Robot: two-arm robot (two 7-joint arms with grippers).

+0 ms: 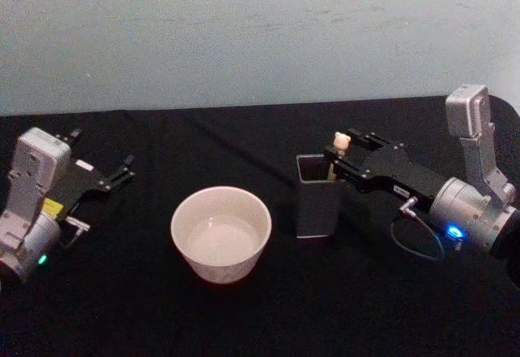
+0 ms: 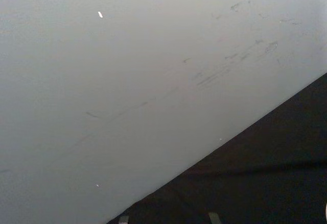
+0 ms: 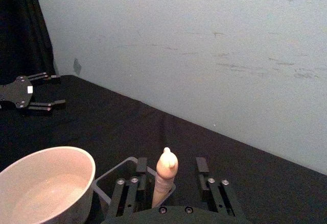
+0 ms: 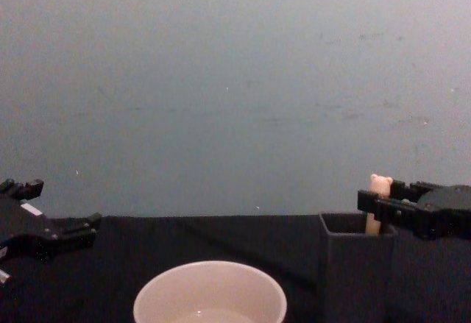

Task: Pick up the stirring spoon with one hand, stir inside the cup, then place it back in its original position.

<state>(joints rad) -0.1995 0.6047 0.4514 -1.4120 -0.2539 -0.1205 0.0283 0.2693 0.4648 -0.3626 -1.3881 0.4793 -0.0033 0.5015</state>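
Note:
The stirring spoon [image 1: 340,140] stands upright in a dark grey square holder [image 1: 317,211], its peach bear-head handle [image 3: 166,169] rising above the rim. My right gripper [image 1: 341,149] is open and straddles the handle, one finger [image 3: 138,175] on each side with gaps to it. From the chest view, the gripper [image 4: 379,198] reaches in from the right at the level of the spoon top [image 4: 380,185]. The cream-white cup [image 1: 219,269] sits left of the holder, also seen as cup [image 3: 82,198] and cup [image 4: 210,288]. My left gripper [image 1: 115,175] rests open at the far left.
The holder [image 4: 353,279] stands just right of the cup on a black cloth-covered table [image 1: 260,316]. A pale blue wall [image 1: 244,32] runs along the table's back edge. The left gripper [image 3: 55,89] stays well away from the cup.

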